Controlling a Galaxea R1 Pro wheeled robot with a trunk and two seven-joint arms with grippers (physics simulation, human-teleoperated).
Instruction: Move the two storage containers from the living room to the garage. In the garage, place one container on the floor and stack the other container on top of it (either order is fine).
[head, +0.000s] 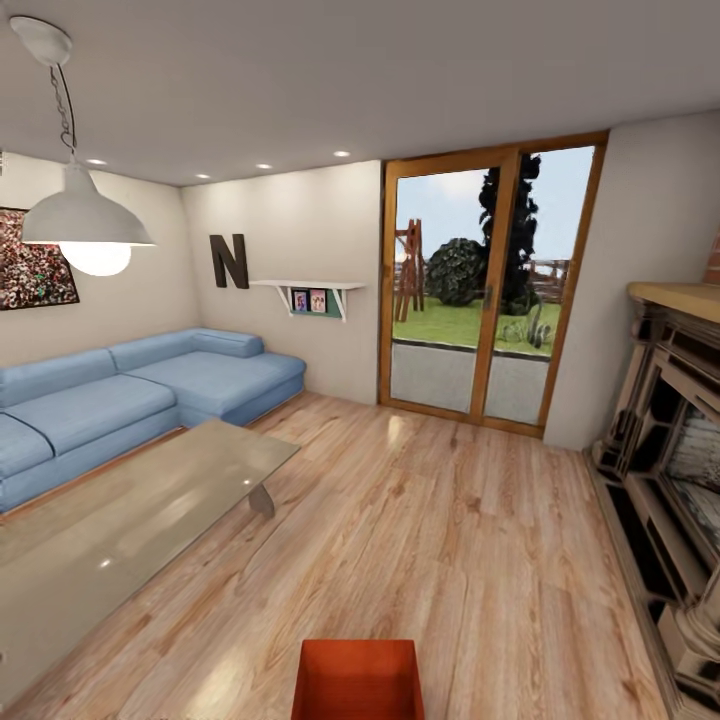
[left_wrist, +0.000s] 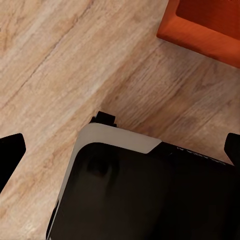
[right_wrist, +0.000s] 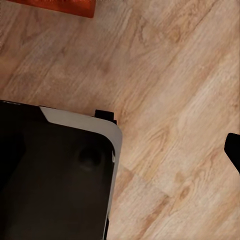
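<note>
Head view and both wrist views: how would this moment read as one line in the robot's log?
place: living room | storage container on wood floor ahead, not gripped | left gripper: open, empty | right gripper: one fingertip seen, state unclear

light wood plank floor — carries one orange-red storage container at the near edge of the head view, resting directly on the planks. blue corner sofa, glass coffee table and carved fireplace also stand on it — all apart from the container.
</note>
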